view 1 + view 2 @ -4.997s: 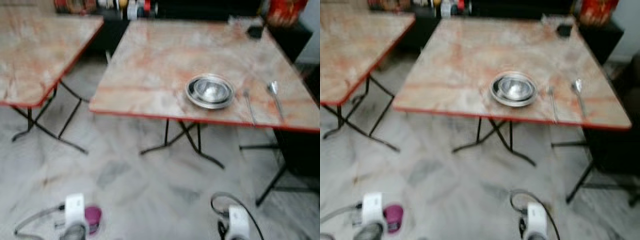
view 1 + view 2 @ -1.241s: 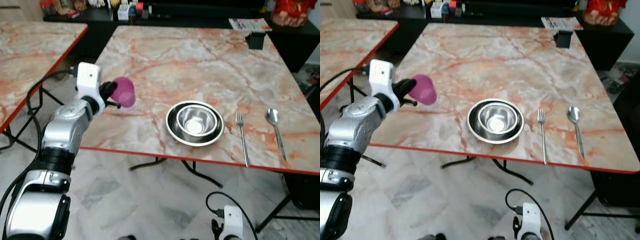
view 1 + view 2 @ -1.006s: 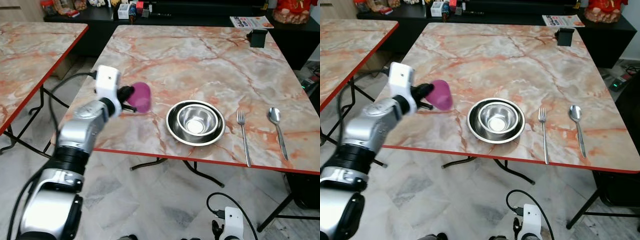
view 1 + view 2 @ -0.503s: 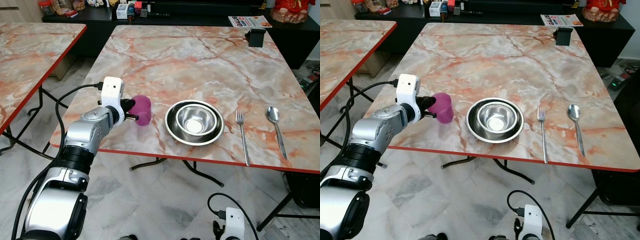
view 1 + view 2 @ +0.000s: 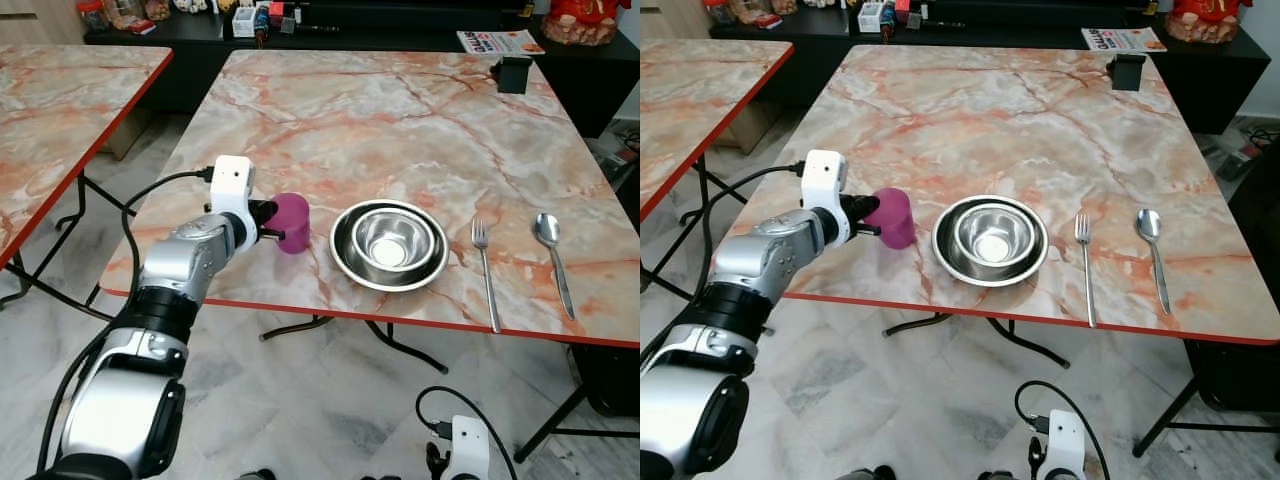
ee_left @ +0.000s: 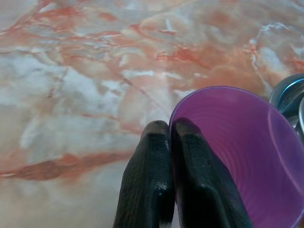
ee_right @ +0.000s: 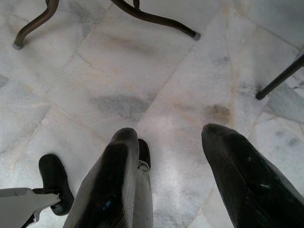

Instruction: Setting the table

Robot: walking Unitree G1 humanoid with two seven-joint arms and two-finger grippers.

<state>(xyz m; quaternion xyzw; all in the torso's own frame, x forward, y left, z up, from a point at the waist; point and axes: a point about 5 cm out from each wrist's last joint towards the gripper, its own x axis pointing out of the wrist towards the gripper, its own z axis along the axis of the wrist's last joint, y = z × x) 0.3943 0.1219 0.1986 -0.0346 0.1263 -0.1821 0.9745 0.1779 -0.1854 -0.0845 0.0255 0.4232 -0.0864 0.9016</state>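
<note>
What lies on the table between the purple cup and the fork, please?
The steel bowls, a smaller one nested in a larger, sit between the purple cup, pinched by the left gripper, and the fork, as the eye views show.

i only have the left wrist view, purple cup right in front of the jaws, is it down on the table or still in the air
Observer: Down, as far as the left eye view shows. The purple cup stands upright on the table, near its front edge.
Operator: what's the shiny thing beside it
Observer: A steel bowl, nested in a wider steel dish, just right of the cup with a small gap between them.
Operator: cutlery out yet
Observer: Yes. A fork lies right of the bowl, and a spoon right of the fork.
Operator: where's the other arm
Observer: The right gripper hangs low, pointing at the floor, jaws apart and holding nothing. The left gripper has its jaws pinched on the cup's wall.
</note>
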